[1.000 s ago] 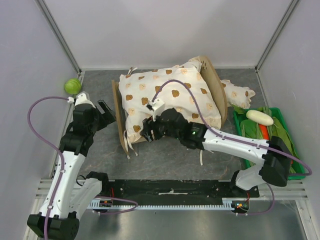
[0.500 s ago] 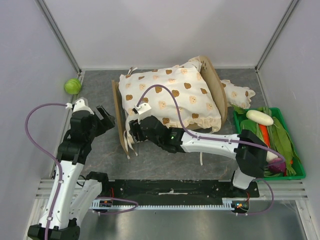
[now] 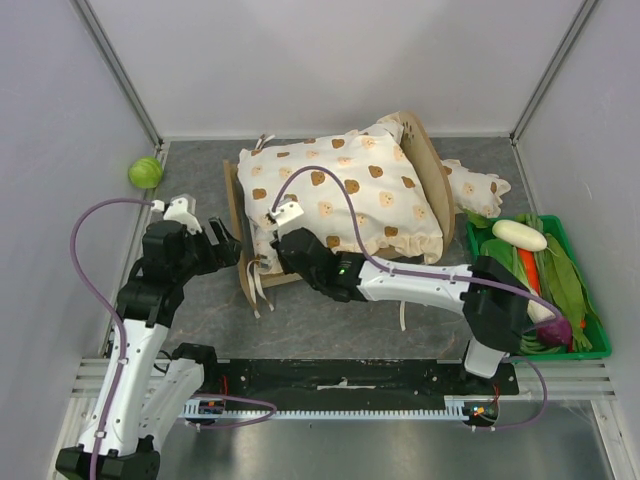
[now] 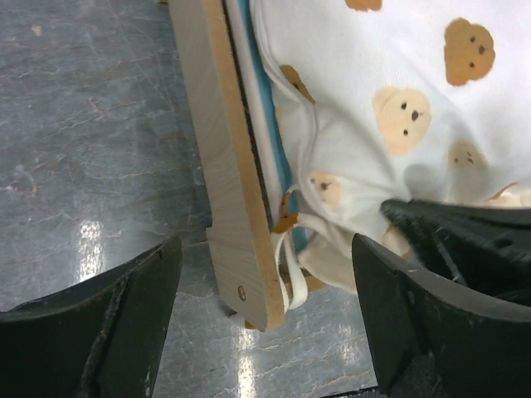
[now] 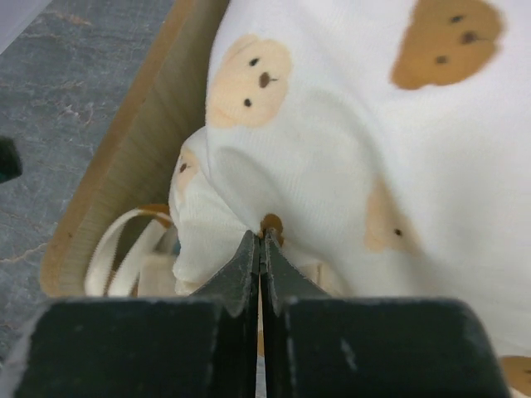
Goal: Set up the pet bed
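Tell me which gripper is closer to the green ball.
Left. The left gripper is open beside the pet bed's end, right of the green ball; the right gripper, farther right, pinches the cushion.

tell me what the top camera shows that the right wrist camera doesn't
Only the top view: the green ball, the vegetable tray, the small pillow and the open left gripper. Only the right wrist view: the right gripper shut, its tips against a fold of fabric. Both: the bear-print cushion lying in the wooden bed.
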